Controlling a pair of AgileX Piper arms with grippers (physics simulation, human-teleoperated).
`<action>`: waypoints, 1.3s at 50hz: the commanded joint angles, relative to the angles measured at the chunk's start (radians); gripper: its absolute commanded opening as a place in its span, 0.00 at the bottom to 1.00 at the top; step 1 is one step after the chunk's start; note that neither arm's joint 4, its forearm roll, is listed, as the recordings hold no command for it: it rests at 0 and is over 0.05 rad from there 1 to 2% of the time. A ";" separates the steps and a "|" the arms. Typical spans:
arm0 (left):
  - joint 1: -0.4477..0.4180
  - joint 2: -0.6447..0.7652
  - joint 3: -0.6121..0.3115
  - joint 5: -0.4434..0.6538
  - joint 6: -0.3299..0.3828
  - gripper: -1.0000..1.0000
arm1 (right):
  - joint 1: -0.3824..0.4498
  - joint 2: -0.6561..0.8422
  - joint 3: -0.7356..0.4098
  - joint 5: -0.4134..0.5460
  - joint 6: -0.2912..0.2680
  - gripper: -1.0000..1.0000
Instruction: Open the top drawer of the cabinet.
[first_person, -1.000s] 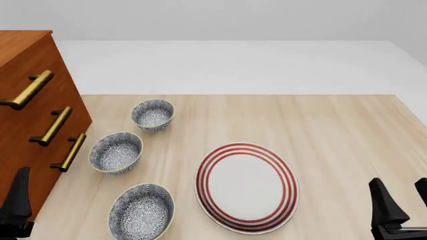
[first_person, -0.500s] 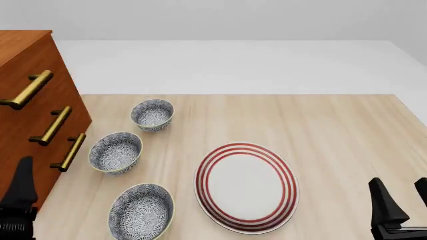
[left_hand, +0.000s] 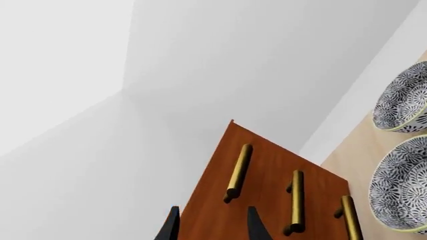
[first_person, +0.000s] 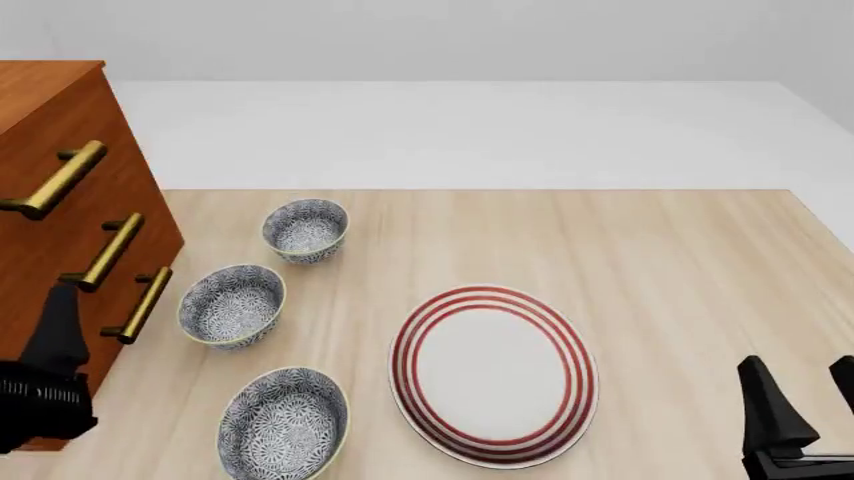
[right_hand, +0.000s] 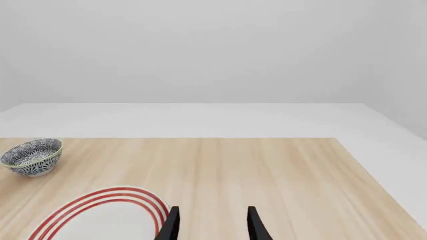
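top drawer shut, left gripper high beside the cabinet

the top drawer (first_person: 60, 150) sits flush in the cabinet (first_person: 67, 250), its front closed and its brass bar handle (first_person: 56, 181) standing clear of the wood. the cabinet stands at the left edge of the wooden table (first_person: 667, 260), its drawer fronts facing the bowls. below the top handle are the middle drawer handle (first_person: 107, 252) and the bottom drawer handle (first_person: 142, 304), stacked in line.

the left gripper (first_person: 60, 320) is in front of the cabinet's upper part, at about the top drawer's height; in the front view only one dark finger shows clearly. in the left wrist view the left gripper's two fingertips (left_hand: 172, 227) stand apart with cabinet wood between them, holding nothing, and all three handles lie ahead of them, the top handle nearest in line.

three patterned bowls run in a row just beside the cabinet: the far bowl (first_person: 306, 229), the middle bowl (first_person: 234, 304) and the near bowl (first_person: 283, 423). to their right lies a white plate with red rings (first_person: 493, 373), close to the near bowl but not touching it.

the right gripper (first_person: 798, 415) is at the table's near right corner, well apart from the cabinet; its fingers (right_hand: 253, 225) are spread and empty over bare wood beside the plate's rim.
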 joint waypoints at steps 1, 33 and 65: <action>0.011 0.173 -0.009 -0.138 0.029 1.00 | 0.000 0.000 0.000 0.000 0.000 1.00; 0.080 0.498 -0.099 -0.342 0.078 1.00 | 0.000 0.000 0.000 0.000 0.000 1.00; 0.121 0.638 -0.170 -0.384 0.125 1.00 | 0.000 0.000 0.000 0.000 0.000 1.00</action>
